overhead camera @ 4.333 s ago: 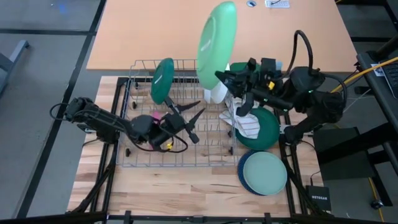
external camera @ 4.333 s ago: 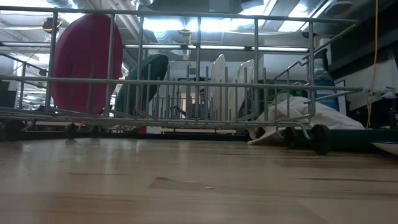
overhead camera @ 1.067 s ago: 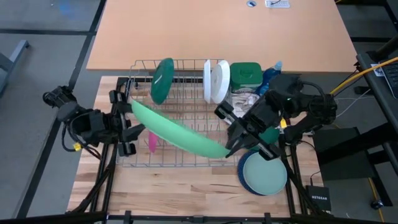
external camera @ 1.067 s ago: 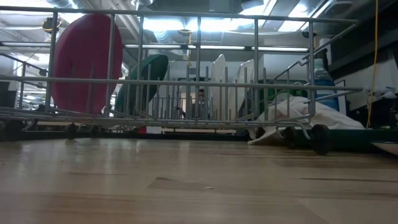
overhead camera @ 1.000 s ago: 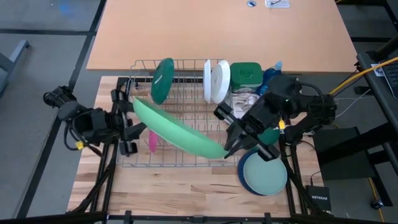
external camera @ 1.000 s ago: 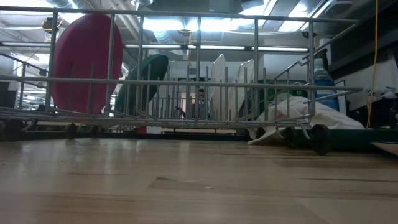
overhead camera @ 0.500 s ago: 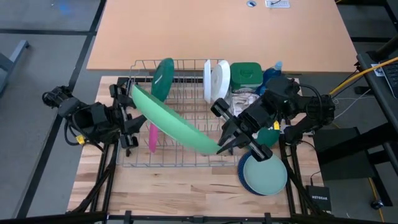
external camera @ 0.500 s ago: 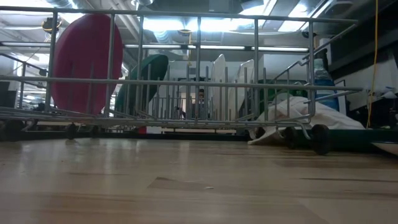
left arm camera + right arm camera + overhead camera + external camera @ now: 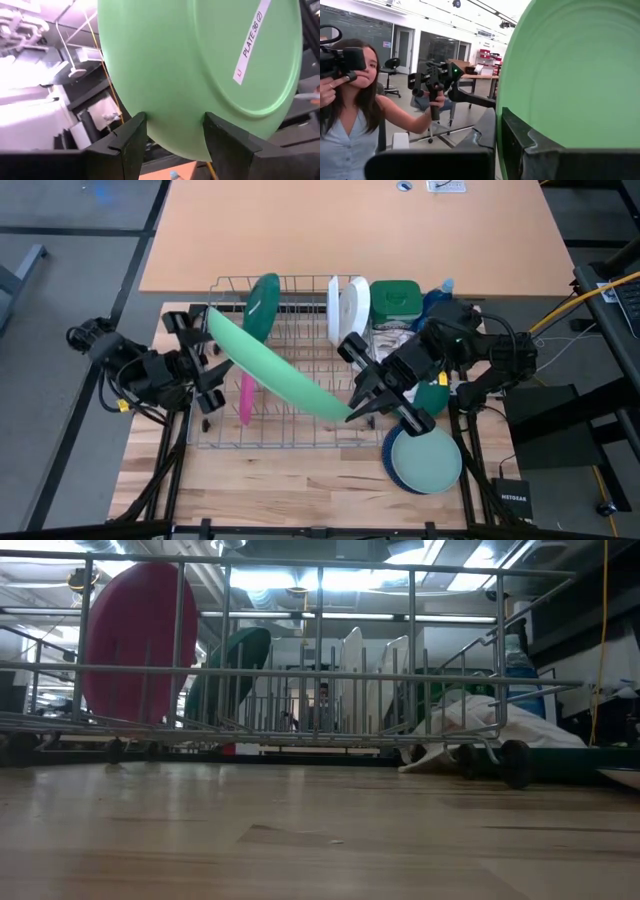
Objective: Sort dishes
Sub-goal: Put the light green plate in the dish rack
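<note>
Right gripper: your jaws are clenched on the rim of the light green plate, held slanting above the wire rack.
Left gripper: your fingers spread wide at the plate's far edge.
Rack: pink plate, dark green plate, white plates stand upright.
Beyond: a person.

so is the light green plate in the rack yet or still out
Out. The light green plate slants above the rack, its edge pinched by the shut right gripper; the open left gripper straddles its other edge.

Overhead down, tabletop level, both sharing rack
</note>
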`<action>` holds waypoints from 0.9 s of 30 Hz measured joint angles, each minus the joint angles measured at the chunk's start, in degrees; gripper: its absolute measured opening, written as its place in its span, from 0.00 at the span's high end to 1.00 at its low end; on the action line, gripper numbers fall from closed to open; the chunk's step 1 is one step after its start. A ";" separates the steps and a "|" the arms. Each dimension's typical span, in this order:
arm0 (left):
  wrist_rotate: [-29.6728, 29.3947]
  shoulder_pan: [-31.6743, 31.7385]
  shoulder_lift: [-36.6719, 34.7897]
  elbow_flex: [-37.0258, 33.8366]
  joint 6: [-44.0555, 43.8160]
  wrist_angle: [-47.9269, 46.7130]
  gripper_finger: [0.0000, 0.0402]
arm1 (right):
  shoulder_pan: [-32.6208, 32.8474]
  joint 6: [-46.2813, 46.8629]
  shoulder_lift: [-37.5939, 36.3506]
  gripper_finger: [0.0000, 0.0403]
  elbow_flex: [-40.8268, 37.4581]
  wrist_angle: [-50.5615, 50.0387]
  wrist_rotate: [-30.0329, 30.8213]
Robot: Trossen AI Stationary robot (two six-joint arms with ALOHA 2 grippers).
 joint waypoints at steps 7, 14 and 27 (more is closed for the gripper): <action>0.03 1.56 -0.78 0.00 3.95 0.16 0.54 | -0.07 0.11 0.01 0.97 -0.02 -1.52 0.28; -0.13 1.63 -0.76 0.00 5.32 0.11 0.54 | -0.02 0.09 0.01 0.97 -0.02 -2.12 0.29; -0.89 1.69 -0.81 0.00 8.16 0.32 0.54 | 0.09 -0.27 -0.08 0.97 0.00 -8.28 4.89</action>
